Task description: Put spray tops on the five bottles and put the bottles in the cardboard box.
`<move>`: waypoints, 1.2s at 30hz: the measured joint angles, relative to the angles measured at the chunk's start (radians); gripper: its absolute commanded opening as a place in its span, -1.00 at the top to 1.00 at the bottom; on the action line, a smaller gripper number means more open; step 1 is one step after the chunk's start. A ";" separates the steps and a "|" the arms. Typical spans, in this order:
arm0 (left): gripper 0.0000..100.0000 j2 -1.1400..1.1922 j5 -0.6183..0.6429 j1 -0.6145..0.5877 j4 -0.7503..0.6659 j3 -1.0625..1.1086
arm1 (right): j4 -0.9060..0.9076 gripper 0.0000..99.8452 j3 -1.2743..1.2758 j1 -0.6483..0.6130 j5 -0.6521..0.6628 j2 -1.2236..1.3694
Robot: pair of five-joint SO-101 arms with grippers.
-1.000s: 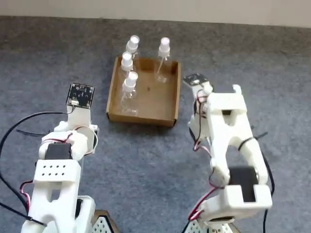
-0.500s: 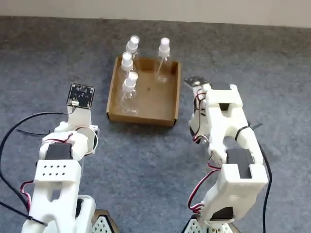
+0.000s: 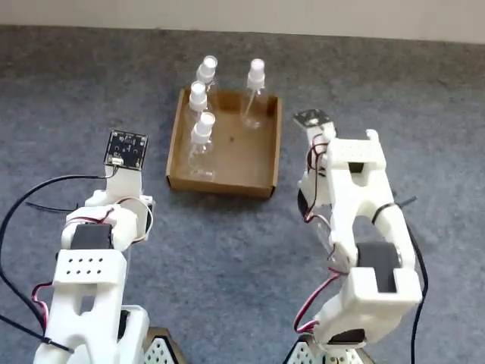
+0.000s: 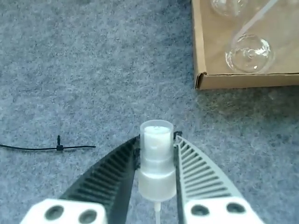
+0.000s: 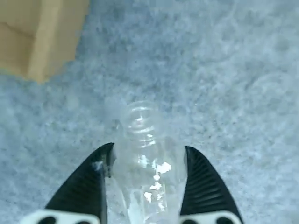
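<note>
The left gripper [image 4: 156, 139] is closed on a white spray top [image 4: 157, 168]. The top stands upright between the two ribbed fingers, its head level with the fingertips and its thin dip tube hanging down between the jaws. It is held above the grey carpet [image 4: 93, 70], near the front corner of the cardboard box [image 4: 200, 60] and clear of its wall. A black cable tie [image 4: 58, 147] lies flat on the carpet to one side, apart from both the gripper and the box.

The right gripper [image 5: 148, 151] grips a clear bottle [image 5: 145, 158] that has no top. The bottle's body sits between the two black fingers, and its open threaded neck sticks out just past the fingertips. It is over the carpet, with a corner of the cardboard box [image 5: 42, 37] nearby but not touching it.

From the high view, the cardboard box [image 3: 220, 184] sits on the carpet between and ahead of the two arms. Four capped bottles stand upright at it. Three [image 3: 201, 136] form a row along its left side, and the base of the farthest one is hidden behind its neighbour. The fourth [image 3: 255, 91] is at the far right corner. The right arm [image 3: 352, 197] is just beside the box's right wall.
</note>
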 measured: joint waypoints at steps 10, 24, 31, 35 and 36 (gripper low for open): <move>0.91 0.000 0.000 0.000 0.000 0.000 | 0.109 0.99 0.003 -0.029 -0.064 -0.423; 0.91 0.000 0.052 -0.037 0.144 -0.272 | -0.077 0.99 0.470 -0.539 -0.189 -1.106; 0.91 -0.002 0.066 -0.037 0.333 -0.746 | -0.374 0.99 0.789 -0.632 -0.206 -1.318; 0.92 -0.006 0.103 0.012 0.407 -0.984 | -0.540 0.99 0.947 -0.669 -0.206 -1.461; 0.92 -0.011 0.106 0.048 0.427 -1.030 | -0.571 0.99 0.979 -0.678 -0.206 -1.491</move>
